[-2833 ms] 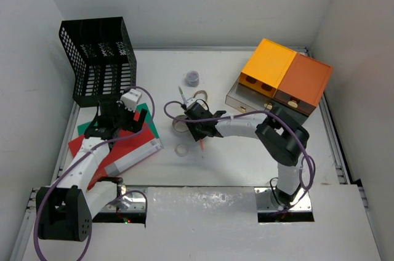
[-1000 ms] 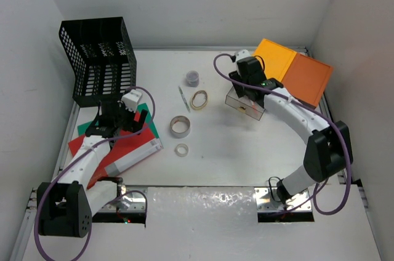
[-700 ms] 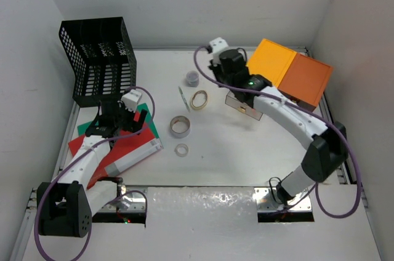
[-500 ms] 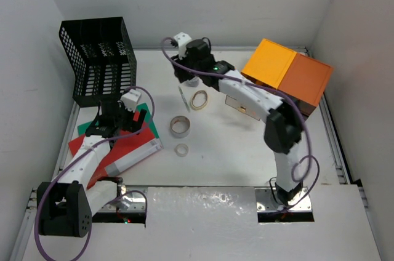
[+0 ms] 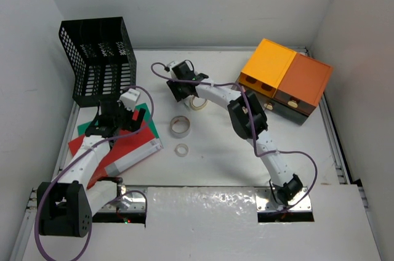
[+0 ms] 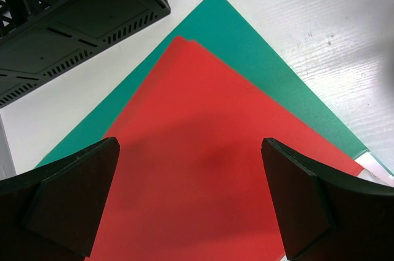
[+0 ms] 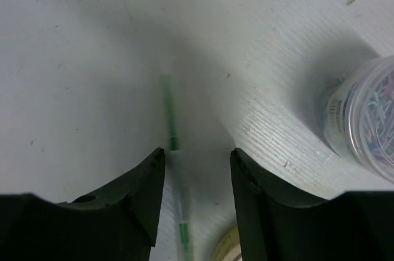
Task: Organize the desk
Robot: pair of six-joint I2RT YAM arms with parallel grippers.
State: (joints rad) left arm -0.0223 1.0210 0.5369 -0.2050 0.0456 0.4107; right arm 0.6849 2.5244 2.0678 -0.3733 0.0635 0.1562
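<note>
White laminate bench (image 5: 215, 162) fills the floor of the walled enclosure, under the 2 arms. It is stiff, flat and looks slick, so it is nothing to lift, and small things would probably slide or roll on it. Right jaws hang low over its far middle, partly spread and straddling a thin green-and-clear pen (image 7: 167, 107) that lies flat, touching neither pad as far as the wrist view shows. That pen looks light, rigid and apt to roll; a pinch across the barrel's middle would suit. A paperclip jar (image 7: 369, 125) stands just beside, so a careless sweep could knock it. Left jaws are spread wide above a red folder (image 6: 184, 107) lying on a green folder (image 6: 246, 52), near the black mesh rack (image 5: 98, 58), holding nothing
</note>
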